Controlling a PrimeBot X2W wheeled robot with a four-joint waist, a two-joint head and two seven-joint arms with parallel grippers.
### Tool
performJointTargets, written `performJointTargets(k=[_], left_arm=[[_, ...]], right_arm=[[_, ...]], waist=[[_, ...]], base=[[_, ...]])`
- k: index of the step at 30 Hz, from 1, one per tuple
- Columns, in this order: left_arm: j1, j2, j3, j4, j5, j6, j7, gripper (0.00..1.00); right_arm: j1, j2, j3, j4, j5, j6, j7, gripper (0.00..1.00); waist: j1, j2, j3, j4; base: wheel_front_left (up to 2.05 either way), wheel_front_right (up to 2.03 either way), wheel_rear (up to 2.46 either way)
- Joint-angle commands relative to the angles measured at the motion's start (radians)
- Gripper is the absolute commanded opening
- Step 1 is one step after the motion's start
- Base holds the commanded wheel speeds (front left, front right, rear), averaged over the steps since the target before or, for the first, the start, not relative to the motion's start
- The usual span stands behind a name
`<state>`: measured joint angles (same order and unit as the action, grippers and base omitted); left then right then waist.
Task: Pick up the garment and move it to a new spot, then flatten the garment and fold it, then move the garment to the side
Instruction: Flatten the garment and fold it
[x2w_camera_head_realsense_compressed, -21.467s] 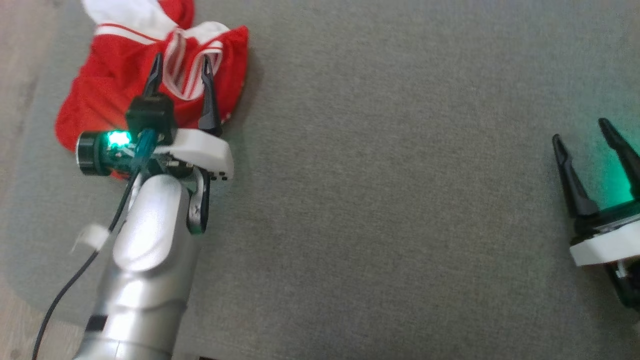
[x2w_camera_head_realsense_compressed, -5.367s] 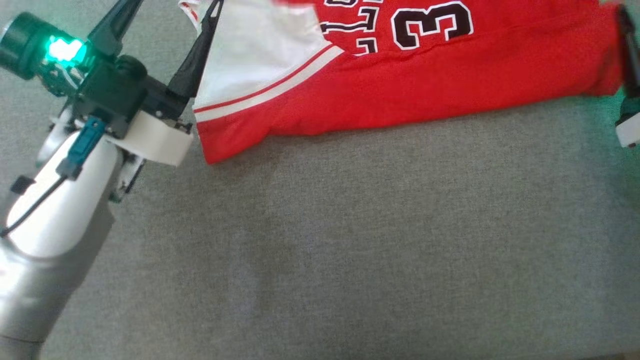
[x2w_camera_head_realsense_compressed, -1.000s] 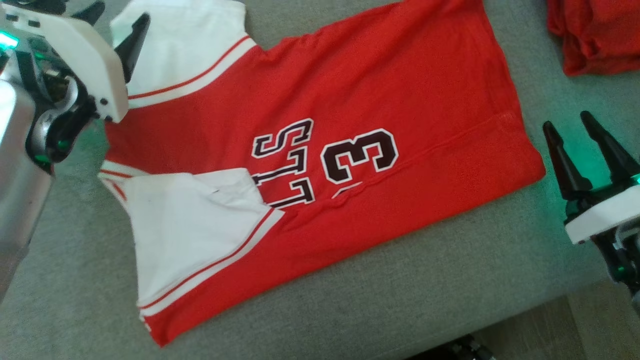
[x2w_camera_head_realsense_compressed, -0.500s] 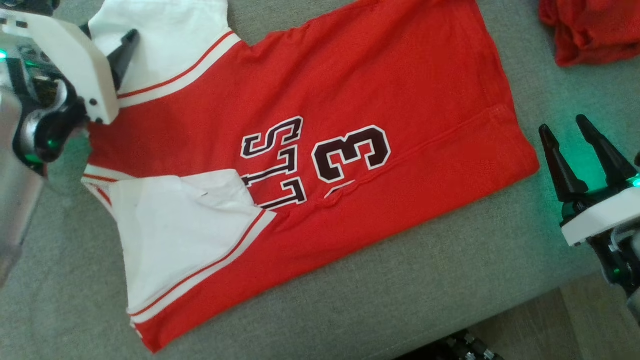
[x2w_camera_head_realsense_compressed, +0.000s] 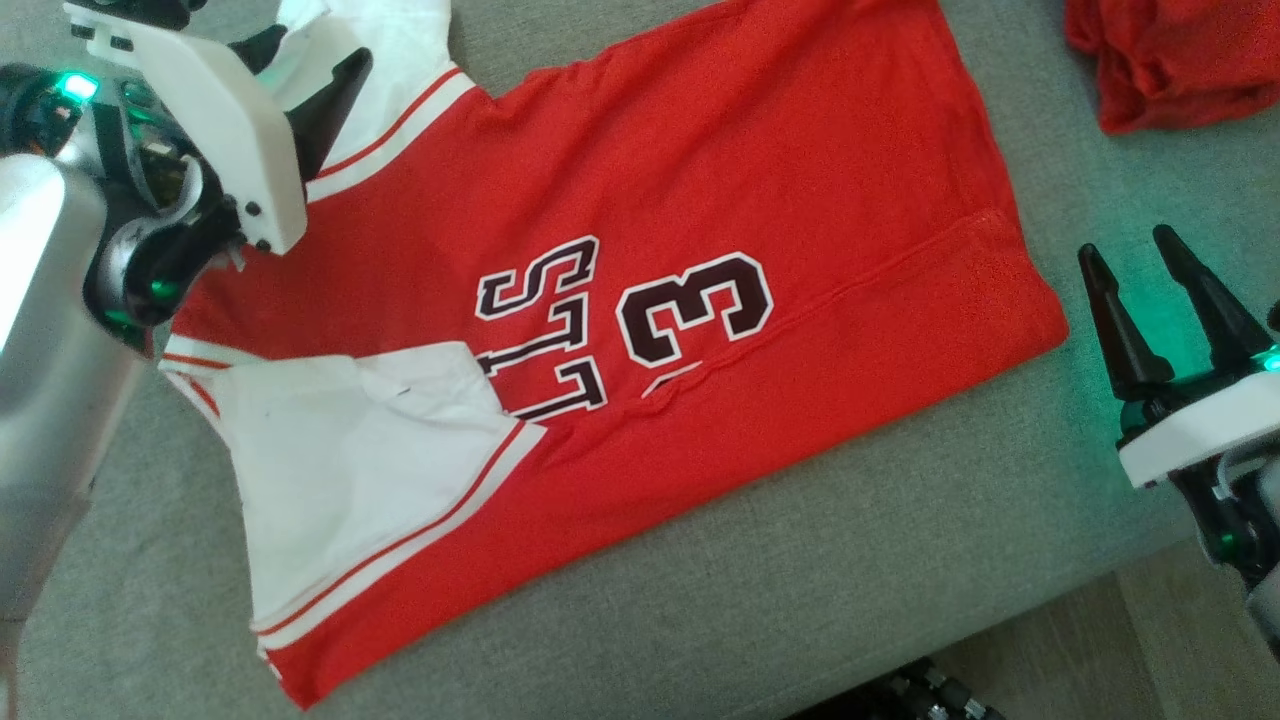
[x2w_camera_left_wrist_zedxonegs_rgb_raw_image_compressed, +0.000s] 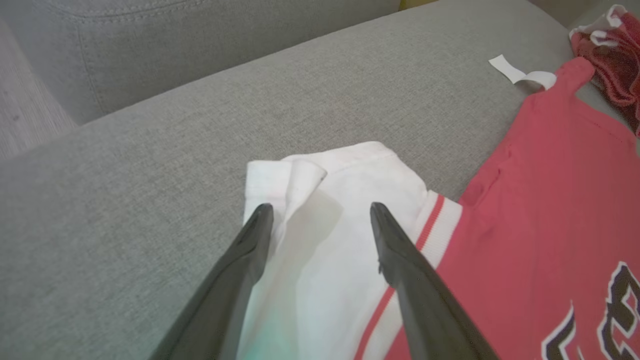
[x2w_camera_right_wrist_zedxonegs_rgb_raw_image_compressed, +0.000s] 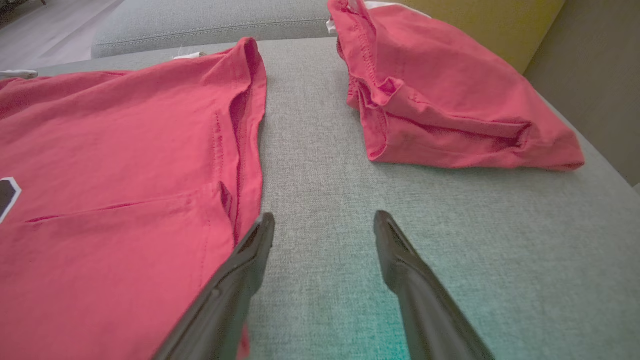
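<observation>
Fabric lies spread across the middle of the grey sofa cushion (x2w_camera_head_realsense_compressed: 800, 580). The garment (x2w_camera_head_realsense_compressed: 700, 200), a red jersey with white sleeves, sits lettering-side up, with its hem (x2w_camera_right_wrist_zedxonegs_rgb_raw_image_compressed: 240, 130) toward the robot's right and its sleeves toward the left. The body is smooth enough that flattening looks done, and folding has begun, with the near side already turned in over the front. The near sleeve (x2w_camera_head_realsense_compressed: 350, 460) is turned in over the chest and covers part of the lettering (x2w_camera_head_realsense_compressed: 620, 320). The far sleeve (x2w_camera_left_wrist_zedxonegs_rgb_raw_image_compressed: 350, 170) juts outward with its cuff curled back on itself, so it probably needs tidying next. A second red garment (x2w_camera_right_wrist_zedxonegs_rgb_raw_image_compressed: 450, 110) sits folded on the far right of the cushion, clear of the hem. It is likely parked there to leave the centre free for work.

The left end effector (x2w_camera_left_wrist_zedxonegs_rgb_raw_image_compressed: 320, 207) hovers over the far sleeve with its jaws spread wide, straddling the curled cuff and gripping nothing. I cannot tell whether the tips touch the cloth. The right end effector (x2w_camera_head_realsense_compressed: 1128, 242) is just as wide and empty, poised over bare cushion just beside the hem corner. With one at each end of the shirt, they suit a two-handed pull or fold.
</observation>
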<state>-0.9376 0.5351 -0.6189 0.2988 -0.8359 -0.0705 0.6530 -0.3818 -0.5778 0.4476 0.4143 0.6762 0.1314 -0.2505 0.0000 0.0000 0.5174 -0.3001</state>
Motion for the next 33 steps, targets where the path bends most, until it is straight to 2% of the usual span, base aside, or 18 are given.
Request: performJointTargets(k=[1,7,14,17,18,19,20,22,25,33], left_arm=[[-0.052,0.045,0.032,-0.03,0.022,-0.002,-0.012,1.0],[-0.077,0.076,0.002,-0.004,0.11,-0.014,-0.078,1.0],[-0.105,0.073,-0.01,0.041,0.152,-0.023,-0.149,1.0],[-0.112,0.072,-0.014,0.059,0.154,-0.026,-0.158,0.51],[-0.112,0.072,-0.014,0.059,0.154,-0.026,-0.158,0.51],[-0.114,0.073,-0.014,0.064,0.153,-0.027,-0.158,0.44],[-0.115,0.074,-0.015,0.071,0.154,-0.027,-0.158,0.41],[-0.119,0.08,-0.016,0.083,0.157,-0.028,-0.16,0.4],[-0.126,0.086,-0.021,0.096,0.167,-0.028,-0.167,0.01],[-0.151,0.105,-0.04,0.109,0.214,-0.032,-0.216,0.0]], right_arm=[[0.021,-0.023,0.0,-0.012,-0.006,-0.001,-0.011,1.0],[0.017,-0.013,0.009,-0.015,-0.007,-0.001,-0.011,1.0],[0.015,-0.013,0.01,-0.011,-0.004,-0.001,-0.011,1.0],[0.014,-0.012,0.012,-0.008,-0.002,-0.001,-0.011,1.0],[0.014,-0.012,0.012,-0.008,-0.002,-0.001,-0.011,1.0],[0.013,-0.012,0.013,-0.007,-0.001,-0.001,-0.011,1.0],[0.013,-0.012,0.014,-0.007,-0.001,-0.001,-0.011,1.0],[0.012,-0.011,0.016,-0.008,0.0,-0.001,-0.011,1.0],[0.009,-0.011,0.02,-0.009,0.003,-0.001,-0.011,1.0],[-0.043,-0.022,0.059,-0.03,0.01,-0.001,-0.011,1.0]], waist=[[0.0,0.0,-0.001,-0.003],[0.0,0.0,-0.002,-0.014],[0.0,0.0,0.0,-0.021],[0.0,0.0,0.0,-0.024],[0.0,0.0,0.0,-0.024],[0.0,0.0,0.001,-0.025],[0.0,0.0,0.001,-0.025],[0.0,0.0,0.004,-0.027],[0.0,0.0,0.008,-0.029],[0.0,0.0,0.01,-0.031]], base=[[0.0,0.0,0.0],[0.0,0.0,0.0],[0.0,0.0,0.0],[0.0,0.0,0.0],[0.0,0.0,0.0],[0.0,0.0,0.0],[0.0,0.0,0.0],[0.0,0.0,0.0],[0.0,0.0,0.0],[0.0,0.0,0.0]])
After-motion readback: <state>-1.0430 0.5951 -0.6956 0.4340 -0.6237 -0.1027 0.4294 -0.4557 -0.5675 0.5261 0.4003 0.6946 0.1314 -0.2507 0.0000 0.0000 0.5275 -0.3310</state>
